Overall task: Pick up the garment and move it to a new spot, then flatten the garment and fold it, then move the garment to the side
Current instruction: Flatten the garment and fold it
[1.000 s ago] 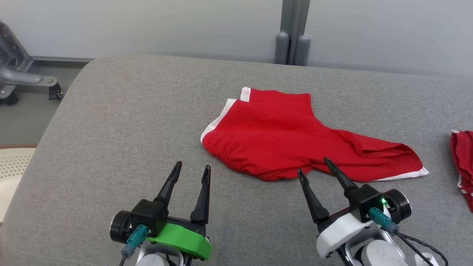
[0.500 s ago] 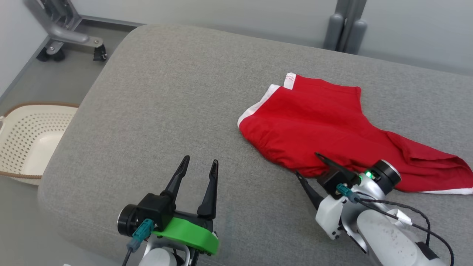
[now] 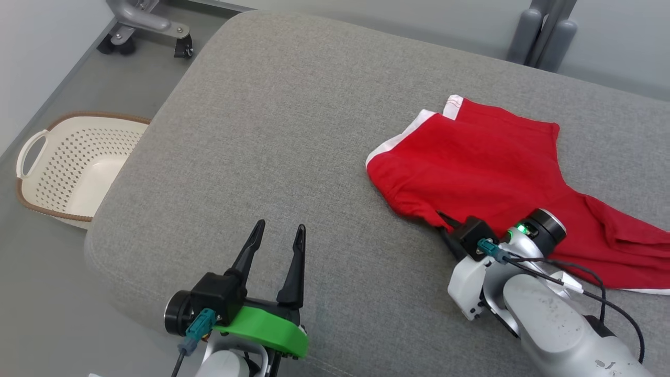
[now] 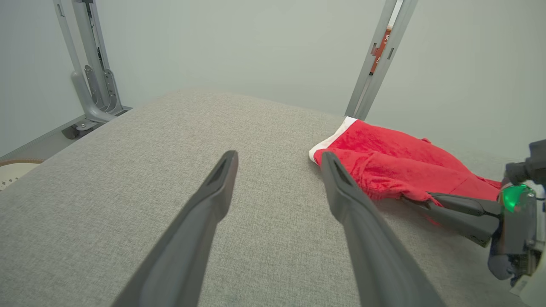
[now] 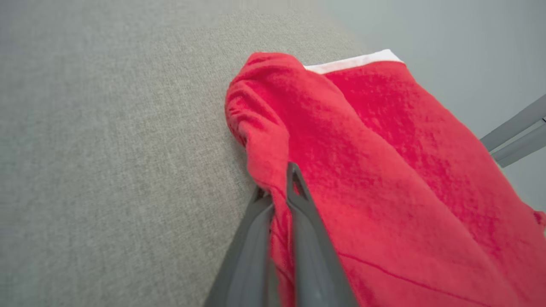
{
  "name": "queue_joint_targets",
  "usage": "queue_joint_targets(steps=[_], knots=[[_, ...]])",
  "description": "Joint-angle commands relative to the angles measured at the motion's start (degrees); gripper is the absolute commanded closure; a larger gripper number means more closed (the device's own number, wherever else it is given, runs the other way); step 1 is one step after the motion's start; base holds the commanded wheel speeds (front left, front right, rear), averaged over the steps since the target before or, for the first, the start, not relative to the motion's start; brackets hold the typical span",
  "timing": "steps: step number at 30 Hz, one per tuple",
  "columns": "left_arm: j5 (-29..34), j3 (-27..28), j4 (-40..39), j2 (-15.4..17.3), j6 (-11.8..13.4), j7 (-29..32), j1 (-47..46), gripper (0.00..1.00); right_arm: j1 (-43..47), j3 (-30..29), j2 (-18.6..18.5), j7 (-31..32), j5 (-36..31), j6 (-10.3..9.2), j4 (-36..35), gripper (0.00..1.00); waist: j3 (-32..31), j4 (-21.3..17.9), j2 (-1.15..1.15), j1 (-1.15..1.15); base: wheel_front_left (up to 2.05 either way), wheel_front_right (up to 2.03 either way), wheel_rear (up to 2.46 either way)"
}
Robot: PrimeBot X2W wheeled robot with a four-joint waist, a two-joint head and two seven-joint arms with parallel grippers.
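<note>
A red garment (image 3: 492, 167) with white trim lies spread on the grey cushioned surface (image 3: 272, 136), right of centre in the head view. My right gripper (image 3: 444, 222) is shut on the garment's near edge; the right wrist view shows the two fingers (image 5: 298, 221) pinched together with red cloth (image 5: 362, 170) between them. My left gripper (image 3: 277, 233) stands open over bare grey surface, well left of the garment, with nothing between its fingers. In the left wrist view the garment (image 4: 384, 162) sits to the right, with the right gripper (image 4: 420, 200) at its edge.
A cream perforated laundry basket (image 3: 68, 167) stands on the floor beyond the surface's left edge. A wheeled metal stand (image 3: 146, 26) is at the far left corner and grey posts (image 3: 544, 31) rise behind the surface. A pale wall runs behind.
The head camera has swung left and down, bringing the basket into view. My right gripper went from open in front of the garment to shut on its near edge. The left gripper stayed open.
</note>
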Motion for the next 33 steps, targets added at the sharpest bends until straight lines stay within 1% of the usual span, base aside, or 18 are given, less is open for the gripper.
queue_joint_targets(steps=[1,5,8,10,13,19,21,23,25,28,33], knots=[[0.56,0.45,0.2,0.1,-0.18,-0.17,0.12,0.0,0.92,-0.05,0.51,-0.87,0.82,-0.12,-0.87,1.0,-1.49,-1.93,0.0,-0.01,0.0,0.0,0.0],[1.52,1.19,0.45,0.09,-0.62,-0.17,0.77,0.0,2.91,-0.4,1.4,-1.75,2.71,-0.12,-4.34,1.0,-2.95,-4.86,0.0,-0.01,0.0,0.0,0.0],[2.11,1.41,0.63,0.11,-0.95,-0.17,1.2,0.0,5.1,-0.92,1.32,-1.95,4.16,-0.12,-8.82,1.0,-3.98,-7.01,0.0,-0.01,0.0,0.0,0.0],[2.37,1.58,0.7,0.11,-1.06,-0.17,1.42,0.0,6.84,-1.34,1.02,-1.82,5.21,-0.12,-12.63,1.0,-4.49,-8.22,0.0,-0.01,0.0,0.0,0.0],[2.66,1.97,0.67,0.1,-1.19,-0.17,1.81,0.0,9.27,-0.86,0.23,-0.03,6.07,-0.11,-19.46,1.0,-4.79,-10.01,0.0,-0.01,0.0,0.0,0.0],[2.74,1.98,0.51,0.1,-1.53,-0.17,1.45,0.0,12.86,-1.33,-1.45,6.23,8.16,-0.12,-32.87,1.0,-4.31,-10.81,0.0,-0.01,0.0,0.0,0.0],[2.5,1.57,0.22,0.11,-1.48,-0.17,0.86,0.0,12.64,-1.83,-1.76,8.36,9.61,-0.11,-35.88,1.0,-3.37,-10.49,0.0,-0.01,0.0,0.0,0.0],[2.19,0.92,0.14,0.1,-1.66,-0.17,0.21,0.0,10.54,-1.8,-3.54,10.28,9.21,-0.12,-37.52,1.0,-2.25,-9.68,0.0,-0.01,0.0,0.0,0.0],[1.82,0.59,0.15,0.11,-1.57,-0.17,-0.31,0.0,8.56,-1.66,-3.46,11.84,11.36,-0.11,-37.47,1.0,-1.27,-8.75,0.0,-0.01,0.0,0.0,0.0],[1.24,-0.2,0.18,0.11,-1.37,-0.17,-1.19,0.0,4.33,-0.62,-5.35,14.1,13.47,-0.13,-34.31,1.0,0.1,-7.02,0.0,-0.01,0.0,0.0,0.0],[-0.12,-1.83,0.11,0.1,-0.88,-0.17,-2.57,0.0,-3.67,3.09,-7.65,14.65,15.68,-0.12,-23.79,1.0,1.96,-3.39,0.0,-0.01,0.0,0.0,0.0]])
